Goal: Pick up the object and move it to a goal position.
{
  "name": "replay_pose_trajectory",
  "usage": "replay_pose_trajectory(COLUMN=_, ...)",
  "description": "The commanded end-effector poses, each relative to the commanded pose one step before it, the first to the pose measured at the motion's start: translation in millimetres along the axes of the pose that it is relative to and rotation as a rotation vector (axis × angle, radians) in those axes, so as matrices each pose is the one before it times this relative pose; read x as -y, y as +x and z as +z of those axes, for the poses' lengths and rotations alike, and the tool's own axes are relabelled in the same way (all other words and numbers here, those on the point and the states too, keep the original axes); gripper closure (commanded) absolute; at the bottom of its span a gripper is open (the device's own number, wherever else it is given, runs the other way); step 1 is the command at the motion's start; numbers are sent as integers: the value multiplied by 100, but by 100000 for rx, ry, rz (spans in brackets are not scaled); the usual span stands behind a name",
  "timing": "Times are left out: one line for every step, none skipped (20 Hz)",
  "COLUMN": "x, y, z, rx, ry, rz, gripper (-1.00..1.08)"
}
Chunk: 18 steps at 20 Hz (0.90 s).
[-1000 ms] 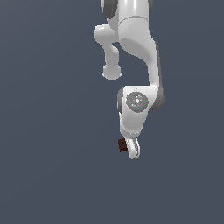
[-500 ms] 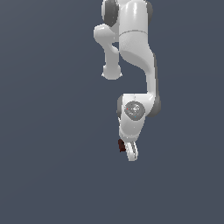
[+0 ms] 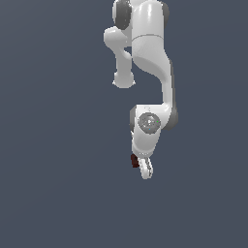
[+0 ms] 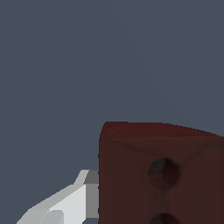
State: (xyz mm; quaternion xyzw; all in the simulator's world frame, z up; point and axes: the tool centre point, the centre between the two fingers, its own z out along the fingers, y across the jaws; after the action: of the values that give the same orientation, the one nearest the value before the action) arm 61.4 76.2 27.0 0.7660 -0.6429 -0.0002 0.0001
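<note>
White arm (image 3: 145,58) reaching down from the top centre of the exterior view, ending in the hand (image 3: 144,169) a little below and right of the frame's middle. Small dark reddish-brown block (image 3: 135,161) sitting at the hand's tip, on its left side in the frame — touching it and partly hidden behind it. Plain slate-grey surface (image 3: 53,184) filling everything else. In the wrist view, block (image 4: 162,175) large in the lower right of the frame, two darker round dots on its facing side, one white finger (image 4: 72,203) pressed against its left edge at the lower left. Second finger out of sight — hand apparently pinching the block, though the grip cannot be told for certain.
</note>
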Motion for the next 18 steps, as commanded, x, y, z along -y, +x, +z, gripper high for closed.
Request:
replay_pose_trajectory(x=13, y=-3, z=-3, rx=-1, ry=33, rz=-3, gripper=108)
replay_pose_trajectory(x=0, y=0, z=0, rx=0, ry=0, rz=0, gripper=108)
replay_pose_trajectory(x=-15, y=-2, z=13, rx=-1, ry=-48, rz=-6, gripper=108)
replay_pose_trajectory(x=4, y=5, z=-37, rx=0, ry=0, rz=0, gripper=108)
replay_pose_trajectory(x=11, y=15, z=-111, rx=0, ry=0, rz=0, gripper=108)
replay_pose_trajectory(x=19, y=26, z=-186, rx=0, ry=0, rz=0, gripper=108)
replay_pose_trajectory(x=27, y=36, z=-262, rx=0, ry=0, rz=0, gripper=108)
replay_pose_trajectory(x=35, y=47, z=-340, rx=0, ry=0, rz=0, gripper=108)
replay_pose_trajectory(x=43, y=58, z=-419, rx=0, ry=0, rz=0, gripper=108)
replay_pose_trajectory(x=49, y=101, z=-497, rx=12, ry=3, rz=47, gripper=108)
replay_pose_trajectory(x=60, y=79, z=-570, rx=0, ry=0, rz=0, gripper=108)
replay_pose_trajectory(x=68, y=90, z=-642, rx=0, ry=0, rz=0, gripper=108)
replay_pose_trajectory(x=75, y=100, z=-711, rx=0, ry=0, rz=0, gripper=108)
replay_pose_trajectory(x=81, y=142, z=-772, rx=-4, ry=-7, rz=48, gripper=108)
replay_pose_trajectory(x=90, y=118, z=-839, rx=0, ry=0, rz=0, gripper=108)
replay_pose_trajectory(x=97, y=128, z=-899, rx=0, ry=0, rz=0, gripper=108)
replay_pose_trajectory(x=103, y=165, z=-953, rx=-19, ry=-6, rz=45, gripper=108)
replay_pose_trajectory(x=111, y=145, z=-1010, rx=0, ry=0, rz=0, gripper=108)
